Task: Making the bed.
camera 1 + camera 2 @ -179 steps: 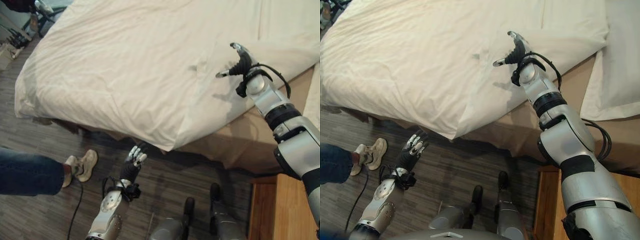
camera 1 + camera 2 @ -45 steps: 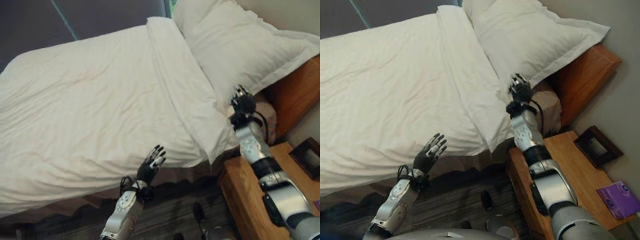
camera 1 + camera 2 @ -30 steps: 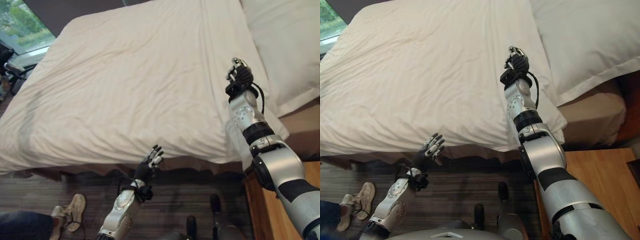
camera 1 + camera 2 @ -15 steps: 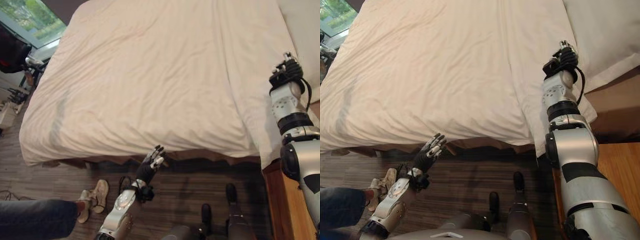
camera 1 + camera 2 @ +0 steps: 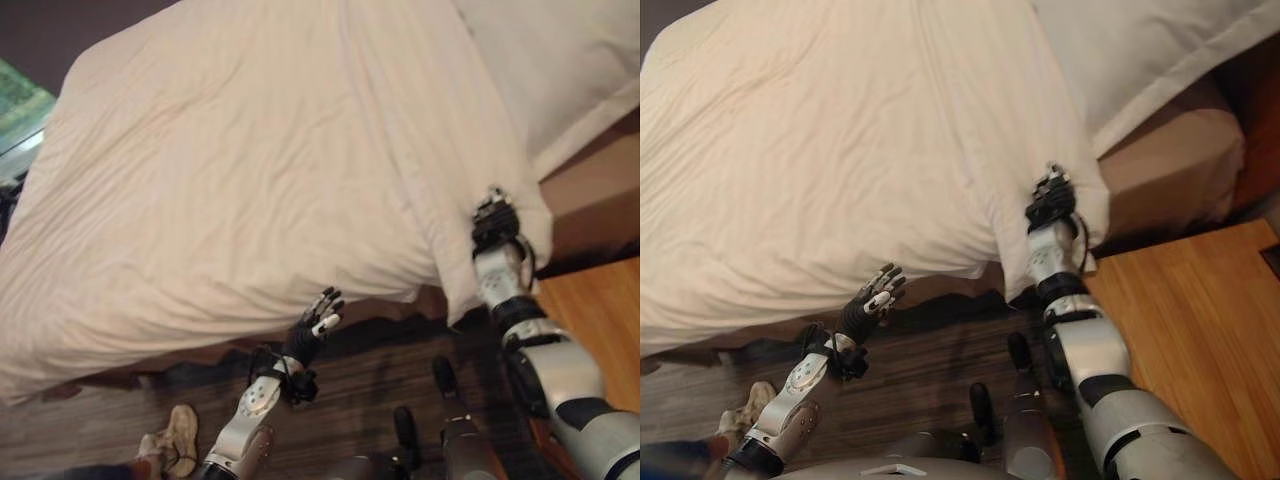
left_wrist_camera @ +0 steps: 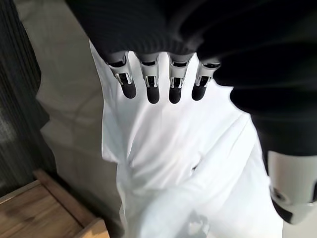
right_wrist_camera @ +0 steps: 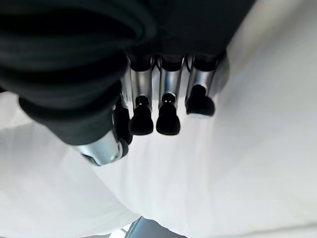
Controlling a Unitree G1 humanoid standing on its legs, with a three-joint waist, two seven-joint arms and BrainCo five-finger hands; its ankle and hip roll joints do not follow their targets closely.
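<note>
Down comes the right hand (image 5: 1051, 203) to the duvet (image 5: 250, 170) corner — fingers curled against it, grip unclear; left hand (image 5: 312, 333) open, empty.

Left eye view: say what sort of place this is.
Most likely a bedroom, perhaps a hotel room: a bed under a white duvet, a white pillow at its head, and a wooden nightstand beside it.
</note>
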